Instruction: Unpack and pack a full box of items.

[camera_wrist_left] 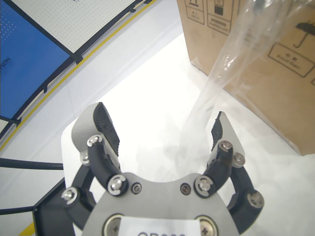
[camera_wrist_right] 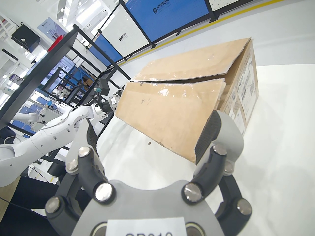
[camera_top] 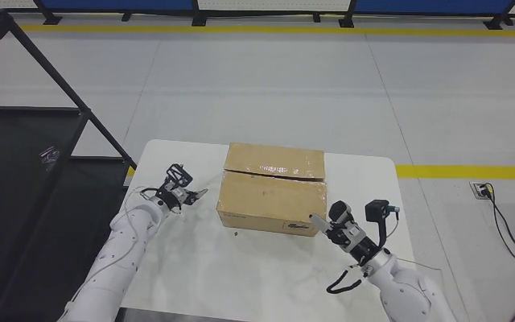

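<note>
Box [camera_top: 273, 189] — sitting centrally on the desk [camera_top: 185, 266], flaps lying shut, clear tape strip [camera_wrist_left: 221, 69] trailing toward the left hand [camera_wrist_left: 160, 114]. Left hand and right hand [camera_wrist_right: 152, 124] are both hanging released, flanking it. Likely calling for pinching the strip firmly — peeling steadily along the seam.

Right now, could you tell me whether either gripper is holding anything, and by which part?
Nothing is gripped: both the left gripper and right gripper are open. A clear strip from the box runs between the left fingers, unclamped.
</note>
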You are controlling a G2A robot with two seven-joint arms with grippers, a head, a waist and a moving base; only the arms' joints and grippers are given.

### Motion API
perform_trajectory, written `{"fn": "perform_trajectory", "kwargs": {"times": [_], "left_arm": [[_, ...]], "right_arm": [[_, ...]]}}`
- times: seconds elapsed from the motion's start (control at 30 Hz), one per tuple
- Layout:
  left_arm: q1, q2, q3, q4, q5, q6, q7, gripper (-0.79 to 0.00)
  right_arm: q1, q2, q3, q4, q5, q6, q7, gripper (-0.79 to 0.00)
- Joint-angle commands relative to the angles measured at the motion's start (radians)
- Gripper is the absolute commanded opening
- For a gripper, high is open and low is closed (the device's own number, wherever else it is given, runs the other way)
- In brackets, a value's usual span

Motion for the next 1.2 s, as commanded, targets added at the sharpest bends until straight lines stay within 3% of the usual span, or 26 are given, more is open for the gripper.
{"fn": "perform_trajectory", "kwargs": {"times": [0.0,0.43,0.8,1.17], "left_arm": [[-0.013,-0.012,0.008,0.02,-0.026,0.046,-0.02,0.0],[-0.095,-0.091,0.002,0.134,-0.276,0.332,-0.11,0.0],[-0.116,-0.08,-0.069,0.232,-0.397,0.425,-0.08,0.0],[-0.146,-0.079,-0.152,0.276,-0.591,0.52,-0.179,0.0]], "right_arm": [[0.003,0.0,-0.002,0.005,0.001,0.001,0.002,0.0],[0.001,0.001,0.006,0.019,0.015,-0.003,0.001,0.0],[0.024,0.0,-0.004,0.027,0.016,-0.002,0.016,0.0],[0.056,-0.002,-0.031,0.031,0.003,0.008,0.033,0.0]]}}
